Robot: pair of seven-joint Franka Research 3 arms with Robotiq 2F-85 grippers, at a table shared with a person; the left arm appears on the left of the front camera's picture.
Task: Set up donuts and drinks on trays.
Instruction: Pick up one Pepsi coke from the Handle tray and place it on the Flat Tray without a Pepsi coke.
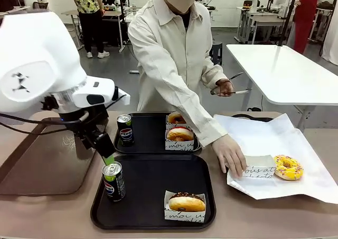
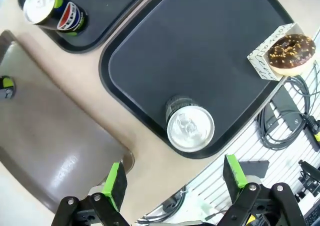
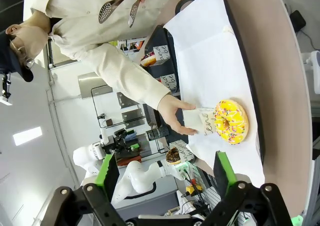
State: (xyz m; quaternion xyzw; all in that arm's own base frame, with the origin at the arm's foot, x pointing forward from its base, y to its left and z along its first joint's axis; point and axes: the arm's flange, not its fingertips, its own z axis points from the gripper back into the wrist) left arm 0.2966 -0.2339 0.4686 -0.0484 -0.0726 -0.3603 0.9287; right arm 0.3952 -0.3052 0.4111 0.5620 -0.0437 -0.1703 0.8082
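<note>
My left gripper (image 1: 108,155) hangs open just above a Pepsi can (image 1: 113,181) that stands at the left end of the near black tray (image 1: 153,178). In the left wrist view the can's silver top (image 2: 190,128) sits a little beyond the open gripper (image 2: 175,178), untouched. A chocolate donut (image 1: 186,202) lies on the same tray. The far black tray (image 1: 150,130) holds a second can (image 1: 125,129) and two donuts (image 1: 180,134). My right gripper (image 3: 166,173) is open, back from a yellow donut (image 3: 231,121), whose sleeve the person's hand (image 3: 172,113) holds.
A large brown tray (image 1: 47,165) lies on the left of the table, beside the near black tray. White paper (image 1: 274,138) covers the right side under the yellow donut (image 1: 288,167). The person's other hand holds metal tongs (image 1: 232,88) above the table.
</note>
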